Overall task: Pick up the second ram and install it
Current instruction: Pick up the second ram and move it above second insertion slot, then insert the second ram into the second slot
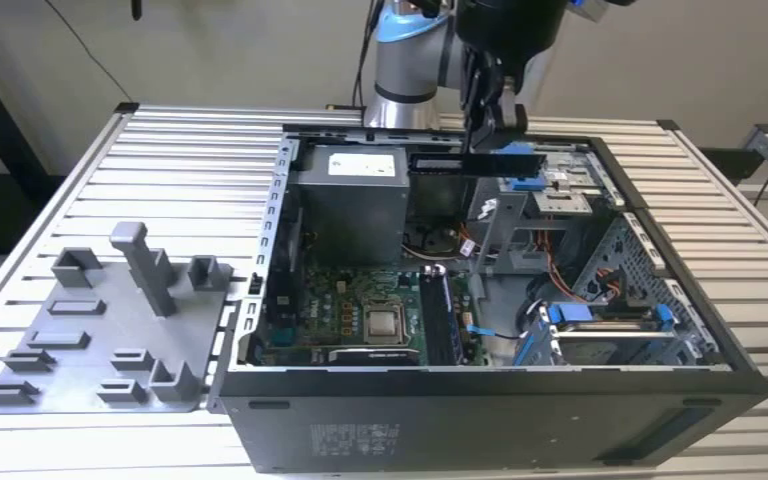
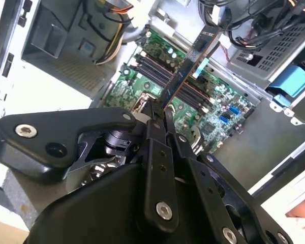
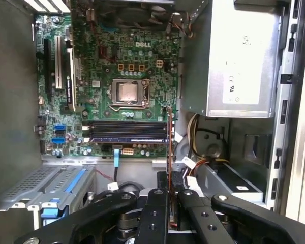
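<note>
My gripper [image 1: 496, 138] hangs above the back of the open computer case [image 1: 491, 400], shut on the second ram [image 1: 475, 162], a long dark stick that lies level under the fingers. In the second wrist view the gripper [image 2: 158, 115] clamps the middle of the ram [image 2: 190, 63], which reaches out over the green motherboard [image 2: 218, 109]. In the first wrist view the ram [image 3: 169, 142] shows edge-on, held by the gripper [image 3: 169, 197], well above one end of the dark memory slots [image 3: 127, 131].
A grey power supply [image 1: 351, 200] fills the case's back corner, with cables [image 3: 201, 147] beside it. A drive cage with blue tabs [image 1: 608, 328] stands at the exterior view's right. The processor in its socket [image 3: 128, 92] sits near the slots. A grey fixture plate [image 1: 104, 335] lies outside the case.
</note>
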Robot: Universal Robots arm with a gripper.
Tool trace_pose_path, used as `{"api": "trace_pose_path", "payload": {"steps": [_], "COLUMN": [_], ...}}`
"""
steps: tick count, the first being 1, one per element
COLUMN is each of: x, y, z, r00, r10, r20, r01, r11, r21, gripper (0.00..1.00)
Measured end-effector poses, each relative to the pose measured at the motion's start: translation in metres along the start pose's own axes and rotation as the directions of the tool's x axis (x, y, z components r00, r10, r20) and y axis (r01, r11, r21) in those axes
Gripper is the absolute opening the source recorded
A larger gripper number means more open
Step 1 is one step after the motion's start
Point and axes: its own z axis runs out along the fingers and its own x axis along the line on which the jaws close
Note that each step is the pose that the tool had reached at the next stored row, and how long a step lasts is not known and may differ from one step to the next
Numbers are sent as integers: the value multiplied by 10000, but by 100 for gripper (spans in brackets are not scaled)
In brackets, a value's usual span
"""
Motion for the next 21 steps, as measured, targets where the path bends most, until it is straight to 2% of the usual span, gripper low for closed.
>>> {"api": "trace_pose_path", "payload": {"steps": [3,17,21], "x": [-19,-24,-23], "y": [-1,2,2], "z": [2,2,5], "r00": [10000,10000,9995], "r10": [-2,12,309], "r20": [0,1,-9], "r01": [2,-12,-309], "r11": [10000,10000,9995], "r21": [0,1,18], "gripper": [14,14,14]}}
